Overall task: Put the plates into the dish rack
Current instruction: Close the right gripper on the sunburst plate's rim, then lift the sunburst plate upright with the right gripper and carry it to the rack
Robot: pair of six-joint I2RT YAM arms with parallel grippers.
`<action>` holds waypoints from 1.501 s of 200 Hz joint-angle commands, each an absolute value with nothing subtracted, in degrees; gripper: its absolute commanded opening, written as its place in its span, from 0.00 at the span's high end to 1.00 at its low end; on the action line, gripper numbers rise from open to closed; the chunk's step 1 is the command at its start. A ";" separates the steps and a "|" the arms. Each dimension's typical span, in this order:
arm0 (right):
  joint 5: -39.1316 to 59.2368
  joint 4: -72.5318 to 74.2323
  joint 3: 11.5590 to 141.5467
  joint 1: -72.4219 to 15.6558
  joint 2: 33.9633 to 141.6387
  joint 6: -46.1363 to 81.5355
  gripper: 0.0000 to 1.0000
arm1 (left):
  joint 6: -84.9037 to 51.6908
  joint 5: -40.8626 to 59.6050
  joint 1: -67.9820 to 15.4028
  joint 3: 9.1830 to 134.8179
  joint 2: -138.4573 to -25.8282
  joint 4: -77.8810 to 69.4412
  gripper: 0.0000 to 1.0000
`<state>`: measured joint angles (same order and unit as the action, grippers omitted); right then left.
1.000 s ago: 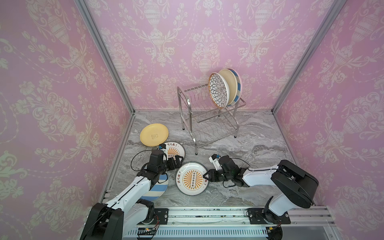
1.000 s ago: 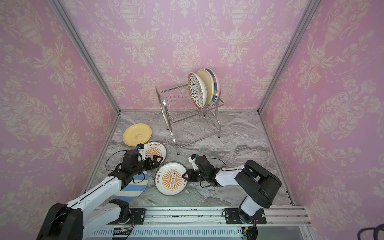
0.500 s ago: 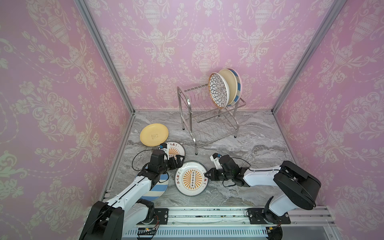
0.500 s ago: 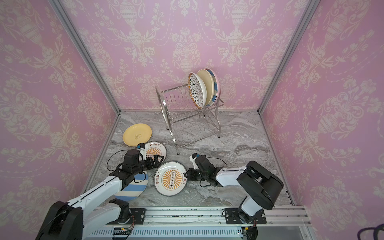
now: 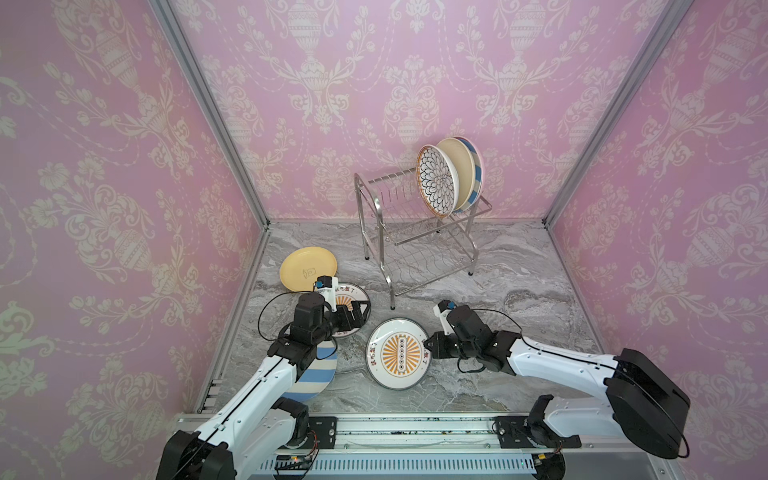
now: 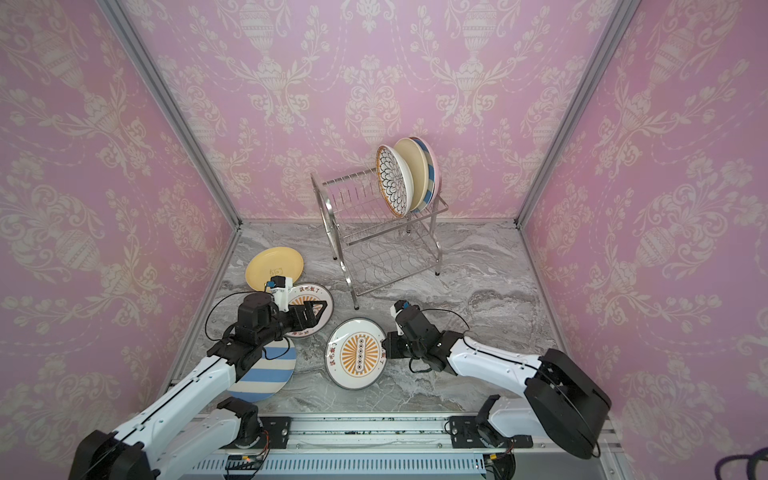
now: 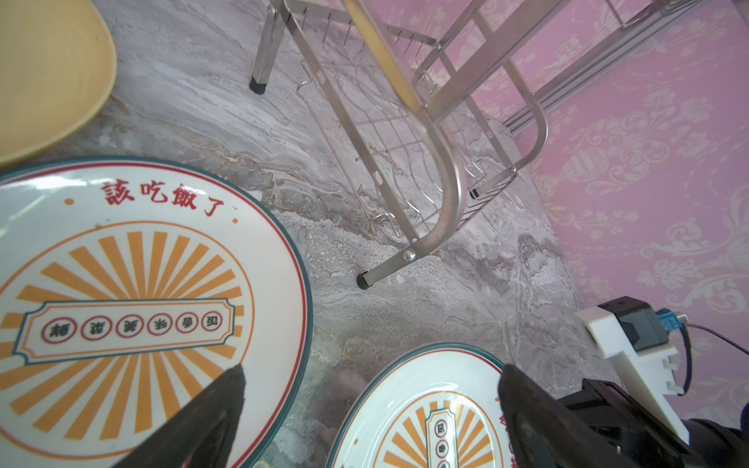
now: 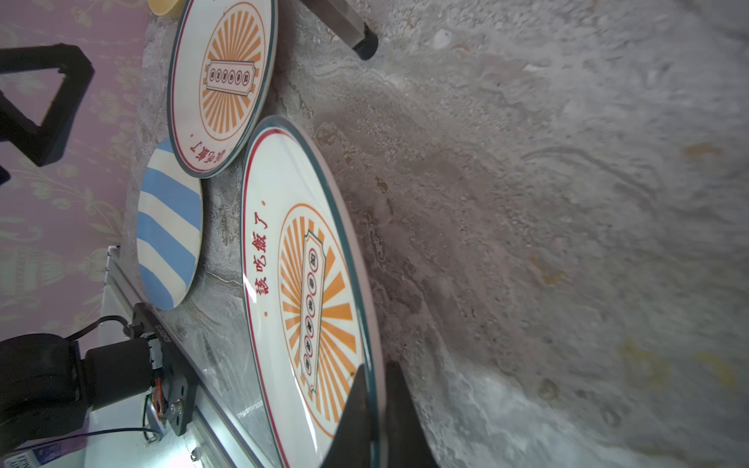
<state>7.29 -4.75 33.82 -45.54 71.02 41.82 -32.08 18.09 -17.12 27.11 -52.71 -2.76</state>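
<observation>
**Right jaws have closed on a sunburst plate's rim**

Since a second ago the right gripper [image 8: 375, 366] has shut its jaws; they now pinch the rim of the near sunburst plate [image 5: 398, 353], white with orange rays, red characters and a dark green edge. That plate is being tilted up off the grey marble table [image 5: 519, 291], front and centre.

At far left a plain yellow plate [image 5: 305, 268] lies flat. In front of it a blue-and-white striped plate [image 5: 316, 374] lies half hidden under the left arm in both top views. The far sunburst plate [image 5: 351, 293] sits between them, its rim over the striped plate's edge. The left gripper [image 5: 362, 313] hangs above it with jaws wide open, holding nothing.

Behind, right of centre, stands the shiny wire dish rack [image 5: 428, 253]; one black-footed leg comes down just beyond the two sunburst plates. Its upper tier holds four plates on edge at the right end: a black-petal plate [image 5: 436, 180], a beige plate [image 5: 459, 166], a second striped plate [image 5: 478, 174], and a pink plate [image 6: 435, 166] barely showing. The lower tier is bare.
</observation>
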 commanded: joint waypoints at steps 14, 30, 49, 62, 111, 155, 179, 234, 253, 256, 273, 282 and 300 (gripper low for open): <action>-4.16 -27.43 41.39 -45.85 57.83 34.57 1.00 | -28.00 19.37 -17.71 32.27 -53.52 0.65 0.01; -8.65 -34.60 45.08 -45.70 53.50 31.38 1.00 | -26.63 19.93 -17.82 34.06 -55.04 0.76 0.01; -12.56 -40.05 50.30 -45.72 50.66 28.06 1.00 | -24.98 20.34 -17.82 36.46 -56.13 0.62 0.01; -15.35 -42.84 54.81 -45.60 50.48 25.75 1.00 | -23.74 20.31 -17.79 38.16 -56.55 0.97 0.01; -22.93 -48.27 77.46 -43.75 56.06 14.51 1.00 | -19.87 21.61 -17.78 45.65 -58.63 3.46 0.01; -24.79 -46.12 93.01 -41.27 62.84 7.13 1.00 | -17.49 22.46 -17.76 50.06 -60.96 4.57 0.01; -26.60 -41.90 98.05 -40.24 66.78 4.13 1.00 | -16.23 22.59 -17.80 51.61 -62.00 5.33 0.01; -32.68 -25.63 105.96 -39.26 77.30 -2.08 1.00 | -14.75 22.75 -17.76 52.34 -63.96 5.39 0.01; -35.80 -22.20 109.01 -39.22 81.64 -5.09 1.00 | -15.20 23.58 -17.78 52.40 -64.59 4.93 0.01; -36.16 -21.67 109.44 -39.22 82.25 -5.51 1.00 | -15.27 23.63 -17.71 52.39 -64.62 4.80 0.01; -38.41 -18.77 111.47 -39.28 85.63 -8.12 1.00 | -15.72 24.04 -17.76 52.16 -65.01 4.18 0.01; -39.21 -17.72 112.62 -39.28 87.36 -9.16 1.00 | -15.74 24.22 -17.70 52.12 -65.37 4.04 0.01; -39.83 -15.59 114.47 -39.36 90.44 -11.53 1.00 | -15.43 24.33 -17.72 52.38 -66.21 4.21 0.01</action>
